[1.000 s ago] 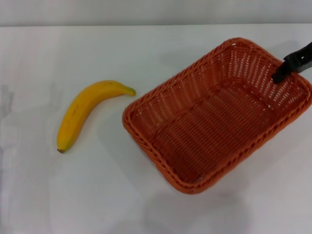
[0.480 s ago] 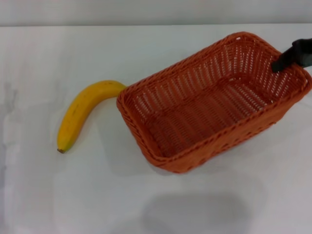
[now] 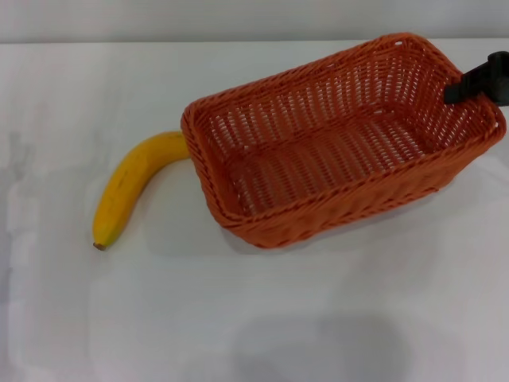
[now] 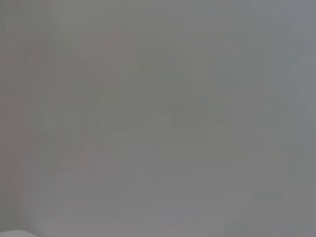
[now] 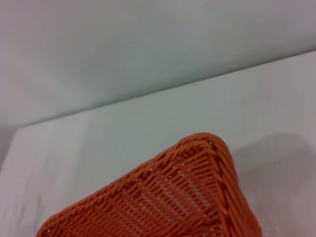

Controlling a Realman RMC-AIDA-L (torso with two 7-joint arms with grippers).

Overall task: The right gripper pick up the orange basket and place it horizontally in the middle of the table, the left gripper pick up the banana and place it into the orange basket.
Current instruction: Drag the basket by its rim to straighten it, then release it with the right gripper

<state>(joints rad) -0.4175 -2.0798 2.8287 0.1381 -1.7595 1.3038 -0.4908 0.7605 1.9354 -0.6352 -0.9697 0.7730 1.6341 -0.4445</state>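
The orange basket (image 3: pixel 334 151) hangs tilted above the white table (image 3: pixel 238 318), its long side lying nearly across the head view, with a shadow under it. My right gripper (image 3: pixel 465 87) is shut on the rim of its right short side, and only its black fingers show at the frame's edge. A corner of the basket (image 5: pixel 182 202) fills the lower part of the right wrist view. The yellow banana (image 3: pixel 127 187) lies on the table at the left, its stem end hidden behind the basket's left corner. My left gripper is out of view, and its wrist camera shows only a plain pale surface.
The table's far edge (image 3: pixel 159 41) runs along the top of the head view, with a grey wall behind it. Bare white tabletop lies in front of the basket and the banana.
The basket has risen and swung round in my right gripper towards lying crosswise. Its left corner has moved left and now covers the banana's stem tip. The banana has not moved.
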